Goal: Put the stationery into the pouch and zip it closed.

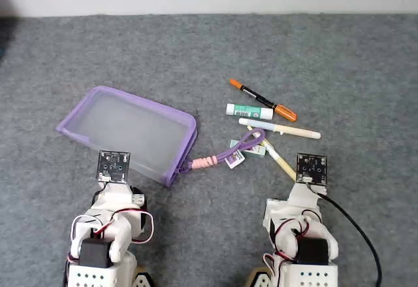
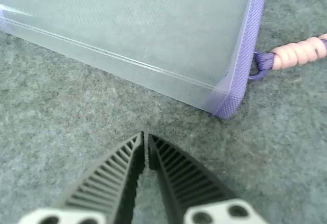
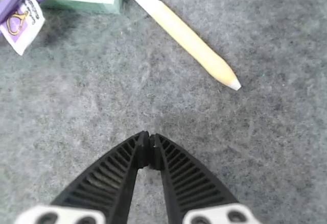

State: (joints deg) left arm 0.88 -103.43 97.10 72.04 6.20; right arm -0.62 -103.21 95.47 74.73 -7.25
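Where left end effector (image 2: pixel 145 138) hovers, pouch (image 2: pixel 143 25) near

Tabletop (image 1: pixel 339 58): covered in grey, short-pile fabric, with a pale wall along the far edge.

Lying on it, left of centre: translucent pouch (image 1: pixel 130 130) with purple trim, flat, set at a slant. From its near right corner a pink coiled strap (image 1: pixel 204 162) runs across the surface into a purple loop (image 1: pixel 247 144) carrying a paper tag (image 1: pixel 235 159).

Right of the pouch, a loose cluster:
- orange marker (image 1: pixel 262 99), farthest back
- white glue stick (image 1: pixel 249 111), just beside it
- cream pen (image 1: pixel 281 129), next
- yellow pen (image 1: pixel 279 160), angled toward the near edge

A small green box (image 1: pixel 256 151) lies partly under the loop, beside the yellow pen.
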